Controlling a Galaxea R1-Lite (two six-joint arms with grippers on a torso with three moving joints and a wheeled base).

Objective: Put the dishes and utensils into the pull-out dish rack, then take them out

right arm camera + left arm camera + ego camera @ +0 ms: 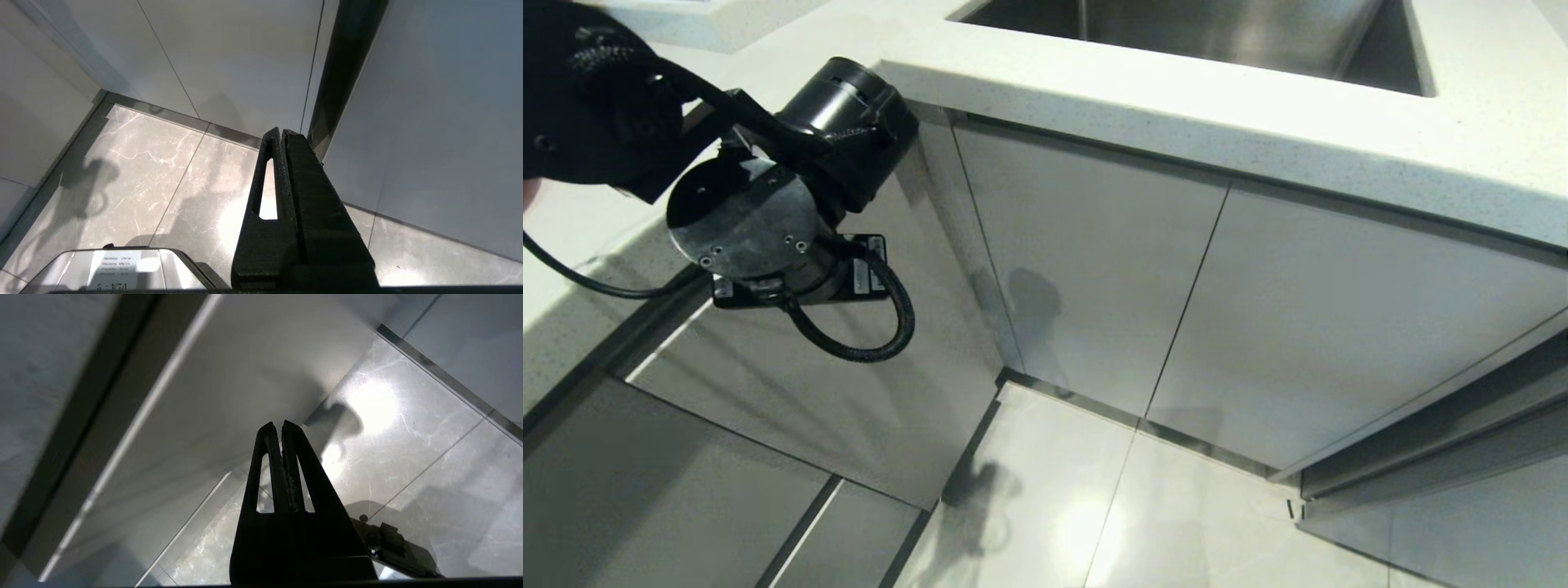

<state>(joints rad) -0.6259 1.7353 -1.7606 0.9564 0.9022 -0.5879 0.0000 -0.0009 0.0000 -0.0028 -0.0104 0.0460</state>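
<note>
Overhead first, in the head view: black left arm with a round bare-metal wrist plate (743, 220) and looped black cable at the upper left of the frame, held in front of closed pale-grey cabinet fronts (1086, 278). Along the top, a white speckled stone countertop (1258, 122) with a stainless steel sink basin (1201, 33) sunk into it at the top centre. Glossy pale marble floor tiles (1094, 506) across the bottom centre. At the right edge, a dark gap beside a grey panel front (1437, 433). No sign of the plate, bowl, spoon, chopsticks or chrome wire rack; location of the task's things impossible to tell from any view.

Next, the left wrist view: black left gripper (282, 424) rising from the bottom centre, fingers pressed together, nothing between them. Behind it, a grey cabinet panel at the upper left and shiny floor tile with a bright glare patch at the right.

Lastly, the right wrist view: black right gripper (282, 131) at the bottom centre, fingers likewise closed and empty, pointing at floor tile and grey panels.
</note>
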